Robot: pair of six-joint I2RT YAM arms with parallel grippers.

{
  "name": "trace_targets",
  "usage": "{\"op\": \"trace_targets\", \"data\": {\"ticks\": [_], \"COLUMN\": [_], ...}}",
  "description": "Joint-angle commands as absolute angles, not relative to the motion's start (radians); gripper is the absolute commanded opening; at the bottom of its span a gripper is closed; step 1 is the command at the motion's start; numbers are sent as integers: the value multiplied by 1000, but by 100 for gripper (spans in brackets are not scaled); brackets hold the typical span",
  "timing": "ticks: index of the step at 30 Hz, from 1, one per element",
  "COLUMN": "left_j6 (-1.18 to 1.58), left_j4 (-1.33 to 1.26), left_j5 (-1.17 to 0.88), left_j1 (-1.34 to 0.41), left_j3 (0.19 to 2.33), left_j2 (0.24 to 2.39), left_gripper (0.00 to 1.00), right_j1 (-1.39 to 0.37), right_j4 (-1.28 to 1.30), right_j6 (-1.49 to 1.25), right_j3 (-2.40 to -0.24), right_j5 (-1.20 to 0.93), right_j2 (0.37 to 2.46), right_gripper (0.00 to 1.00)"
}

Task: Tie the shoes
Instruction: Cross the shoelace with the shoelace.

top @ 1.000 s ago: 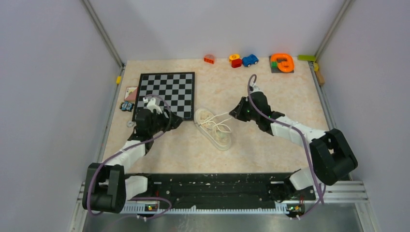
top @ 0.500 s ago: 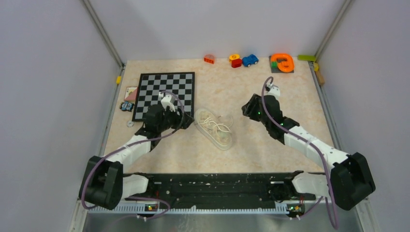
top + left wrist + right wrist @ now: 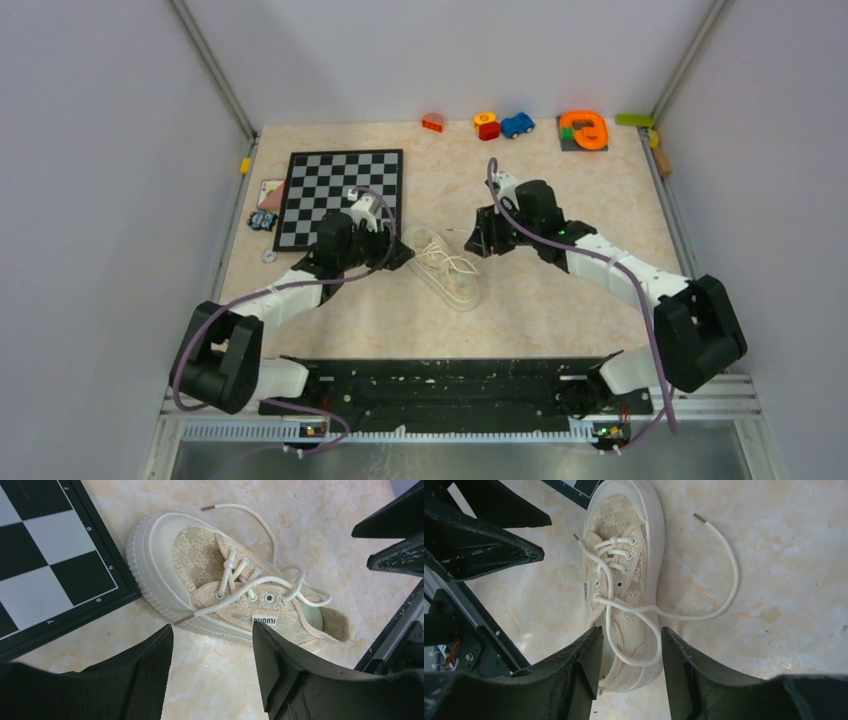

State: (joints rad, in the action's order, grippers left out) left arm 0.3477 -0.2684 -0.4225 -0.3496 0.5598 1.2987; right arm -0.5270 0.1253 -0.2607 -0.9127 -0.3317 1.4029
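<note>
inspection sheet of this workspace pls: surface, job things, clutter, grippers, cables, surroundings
surface: beige marbled tabletop, no spills seen
job's things: one cream sneaker lying between the arms, toe by the chessboard's corner; laces untied, one end trailing onto the table
clutter: chessboard on the left; small toys along the far edge
grippers: left gripper open and empty beside the sneaker; right gripper open above the heel end, a lace loop under the gap, not pinched
cables: purple cables run along both arms, clear of the laces
surroundings: plain grey walls; black base rail at the near edge
</note>
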Motion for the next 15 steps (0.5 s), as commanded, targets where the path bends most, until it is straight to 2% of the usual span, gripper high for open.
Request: {"op": "trace_targets", "data": {"ticks": [1, 6, 8, 12, 15], "left_j6": [456, 569, 577, 599, 613], "left_j4": [-257, -290, -275, -297, -300], "left_j5": [-421, -404, -352, -317, -299], "left_j1": [-362, -380, -407, -436, -440], "left_j3": [591, 541, 547, 558, 580], "left_j2": [1323, 1372, 1406, 1473, 1521], "left_gripper": [63, 55, 43, 1, 0], "right_j1": [-532, -559, -566, -572, -611], "right_j4": [165, 104, 50, -47, -76], "right_j6": [-245, -327, -362, -396, -393], "right_j3": [-865, -699, -633, -554, -555], "right_j5": [-405, -287, -237, -150, -101], "right_j2": [1366, 1308, 1292, 1282, 1331], "right_gripper": [49, 43, 36, 26, 25]}}
